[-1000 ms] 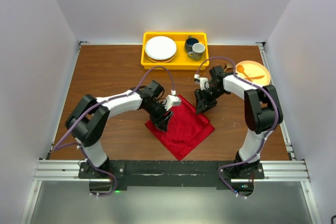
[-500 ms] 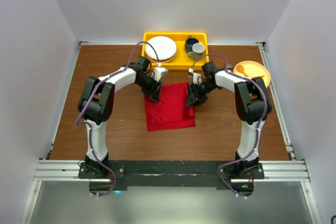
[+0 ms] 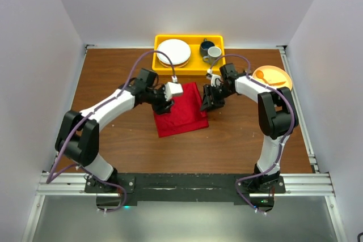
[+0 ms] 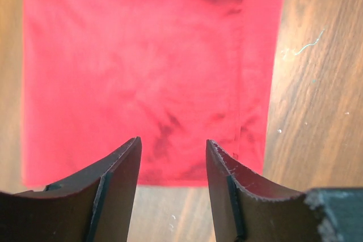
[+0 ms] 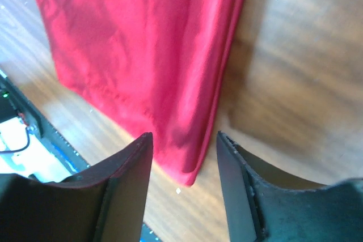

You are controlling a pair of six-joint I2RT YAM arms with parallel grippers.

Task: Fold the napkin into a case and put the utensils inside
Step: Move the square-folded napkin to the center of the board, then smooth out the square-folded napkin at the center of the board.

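Note:
The red napkin (image 3: 184, 116) lies folded flat as a rectangle on the wooden table, just in front of the yellow tray. My left gripper (image 3: 165, 105) hovers open at its left edge. In the left wrist view the cloth (image 4: 147, 72) spreads beyond the left gripper (image 4: 172, 140), with nothing between the fingers. My right gripper (image 3: 207, 105) is open at the right edge. A folded corner of the napkin (image 5: 142, 55) lies below the right gripper (image 5: 184, 134), ungripped. The utensils (image 3: 265, 76) rest on the orange plate, small and hard to make out.
The yellow tray (image 3: 160, 67) at the back holds white plates (image 3: 173, 51) and two mugs (image 3: 210, 52). An orange plate (image 3: 282, 77) sits at the right, close to the right arm. White walls enclose the table on three sides.
The napkin, a skewed diamond nearer the front a second ago, was carried toward the tray and laid as a squared rectangle. Both grippers have let go, and the left arm's elbow swung outward.

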